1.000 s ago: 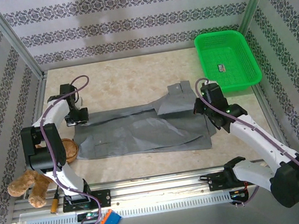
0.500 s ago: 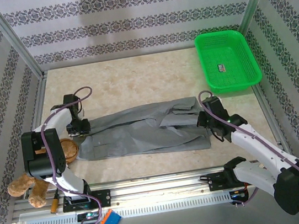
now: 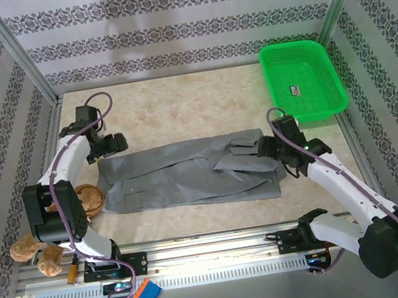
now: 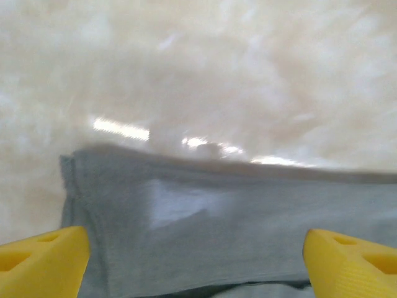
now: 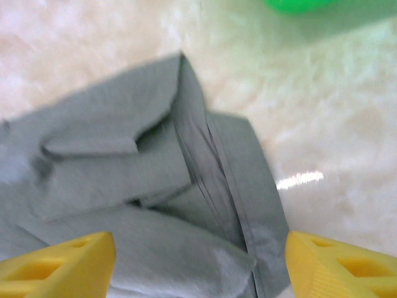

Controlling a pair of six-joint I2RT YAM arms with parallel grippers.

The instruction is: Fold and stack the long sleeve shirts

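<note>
Grey long sleeve shirt [image 3: 188, 174], folded into a long wrinkled band, lies mid-tabletop [image 3: 177, 100]. Left gripper [image 3: 113, 145], jaws apart, is at its left-edge end. Right gripper [image 3: 264, 147], jaws apart, is above its right-edge end.

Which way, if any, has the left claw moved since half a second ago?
Yes. The left claw has shifted away from the near rail, toward the table's far side, leaving the grey shirt.
</note>
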